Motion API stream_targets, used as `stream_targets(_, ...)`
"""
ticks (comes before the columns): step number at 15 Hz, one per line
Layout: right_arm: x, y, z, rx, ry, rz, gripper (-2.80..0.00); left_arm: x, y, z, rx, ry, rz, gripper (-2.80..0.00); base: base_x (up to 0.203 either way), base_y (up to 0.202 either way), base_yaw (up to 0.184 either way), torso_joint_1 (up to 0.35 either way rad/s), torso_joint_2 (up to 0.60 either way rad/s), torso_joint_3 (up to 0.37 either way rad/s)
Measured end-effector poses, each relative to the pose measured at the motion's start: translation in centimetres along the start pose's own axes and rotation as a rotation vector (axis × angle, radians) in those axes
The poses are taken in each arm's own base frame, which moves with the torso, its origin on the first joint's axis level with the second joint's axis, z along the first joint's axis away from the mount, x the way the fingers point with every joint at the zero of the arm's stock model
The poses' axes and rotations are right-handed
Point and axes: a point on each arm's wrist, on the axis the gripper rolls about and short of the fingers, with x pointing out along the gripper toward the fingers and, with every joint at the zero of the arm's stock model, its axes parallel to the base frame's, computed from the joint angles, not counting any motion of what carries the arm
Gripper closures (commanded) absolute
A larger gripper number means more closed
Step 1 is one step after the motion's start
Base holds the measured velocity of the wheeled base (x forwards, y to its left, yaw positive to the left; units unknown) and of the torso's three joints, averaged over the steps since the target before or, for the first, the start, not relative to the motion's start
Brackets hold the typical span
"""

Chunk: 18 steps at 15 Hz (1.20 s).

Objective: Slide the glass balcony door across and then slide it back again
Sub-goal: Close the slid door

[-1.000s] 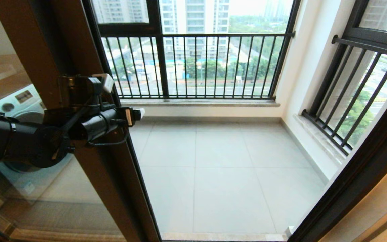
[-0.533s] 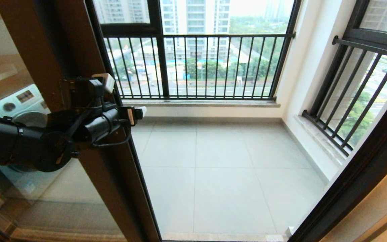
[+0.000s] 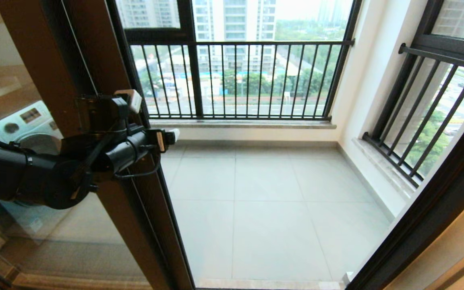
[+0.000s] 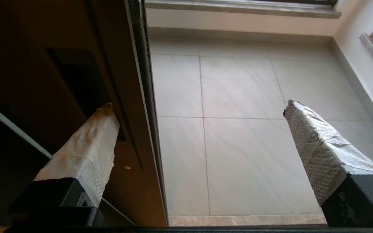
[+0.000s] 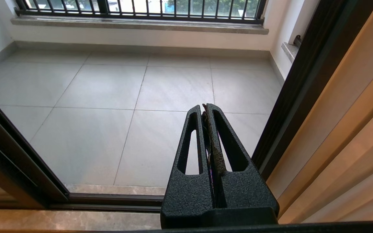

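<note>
Door (image 3: 107, 60) farther right over tiles (image 3: 272, 209)

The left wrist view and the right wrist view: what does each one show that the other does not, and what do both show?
Only the left wrist view shows the open left gripper, one padded finger against the brown stile of the glass balcony door, the other over the balcony. Only the right wrist view shows the shut right gripper, the barred window and the beige curtain. Both show the grey floor tiles and the stone sill.
</note>
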Motion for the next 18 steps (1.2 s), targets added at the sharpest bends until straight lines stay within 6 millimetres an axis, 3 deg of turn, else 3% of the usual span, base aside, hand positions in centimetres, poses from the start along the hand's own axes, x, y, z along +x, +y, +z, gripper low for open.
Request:
stream_targets(13,0.0,0.0,0.0,0.0,0.0,0.0,0.0,0.0,-2.7,-1.0,0.015,0.027,-0.065,-2.8,0.0,0.0,0.0,0.0,0.0,0.0)
stream_targets(18,0.0,0.0,0.0,0.0,0.0,0.0,0.0,0.9,-4.2,-1.5,0.012,-0.069,-0.034,-2.8,0.0,0.0,0.0,0.0,0.0,0.0)
